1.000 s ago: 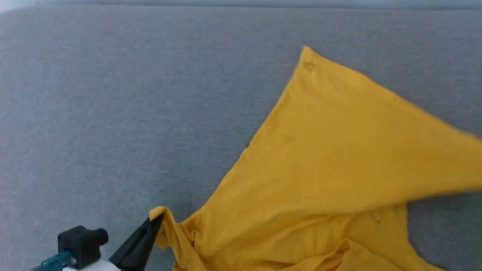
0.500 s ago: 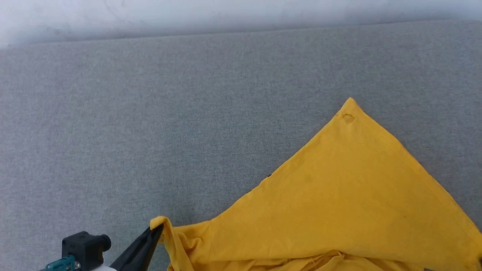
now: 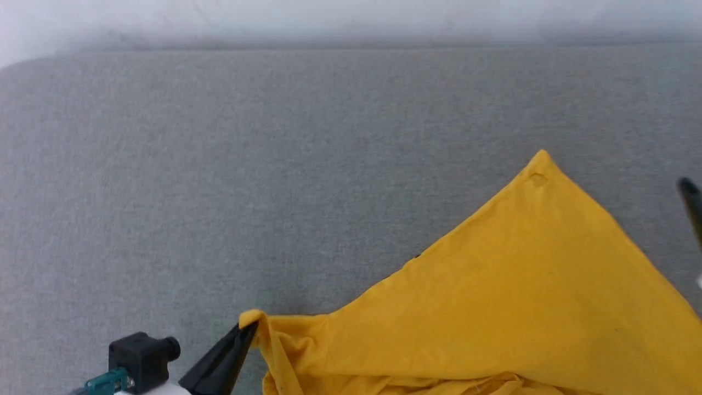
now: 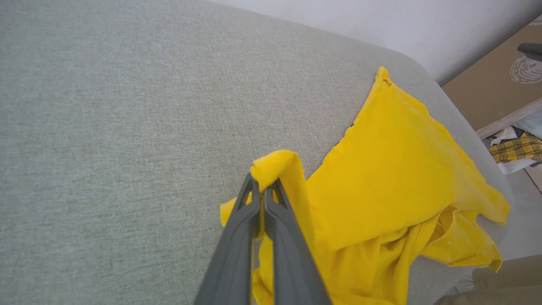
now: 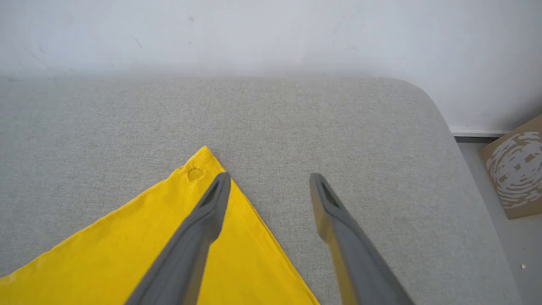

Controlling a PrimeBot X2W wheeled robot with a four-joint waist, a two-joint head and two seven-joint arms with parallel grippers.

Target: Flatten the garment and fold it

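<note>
**One corner pinched, one corner loose**

My left pincer (image 3: 247, 329) was shut tight on a corner of the garment (image 3: 521, 307). That corner sat at 7 o'clock in my head view. My right pincer (image 5: 271, 180) was wide open and held nothing.

The garment was a yellow shirt. It lay on the grey cushion (image 3: 274, 164), and it filled the space from 6 o'clock round to 4 o'clock in my head view. Its plain side was up, so I could not see any picture on it. One pointy corner stuck out toward 3 o'clock.

Here is what I thought could go wrong. Nothing held that pointy corner. If my left pincer pulled, the whole shirt might slide along and not stretch flat. In my left wrist view the cloth was bunched up at 5 o'clock, close to the cushion's edge. I thought a hard tug could drag that part off the side. Those lumps could also get folded in and stay there.

In my right wrist view the pointy corner lay at 11 o'clock from the open pincer. One finger was over the yellow cloth. The other finger was over bare cushion. The first finger did not touch the cloth.
</note>
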